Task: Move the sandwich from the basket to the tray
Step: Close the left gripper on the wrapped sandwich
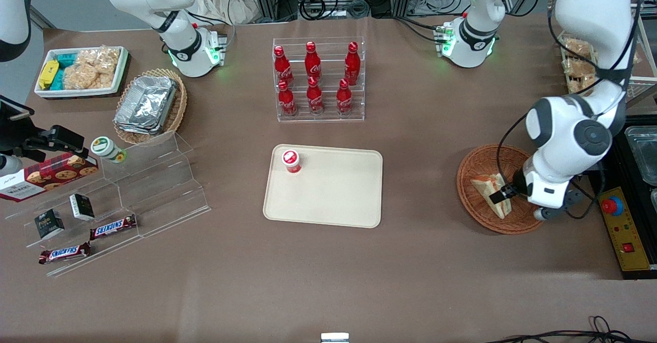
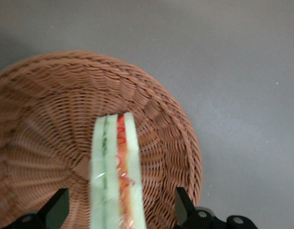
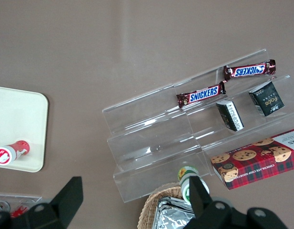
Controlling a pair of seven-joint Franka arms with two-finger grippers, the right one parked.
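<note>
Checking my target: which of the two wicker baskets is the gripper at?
The orange-brown basket holding the sandwich; the open gripper straddles it. The paler basket holds foil containers.

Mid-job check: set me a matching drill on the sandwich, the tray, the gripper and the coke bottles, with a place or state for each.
Things:
1. sandwich
2. tray
3. gripper
4. red bottles

Places or states:
A. standing in a clear rack, farther from the front camera than the tray
B. open, fingers either side of the sandwich, low over the basket
C. lying in the basket, toward the working arm's end of the table
D. mid-table, carrying only a small red-capped bottle

Pairs: 1-C, 2-D, 3-B, 4-A
</note>
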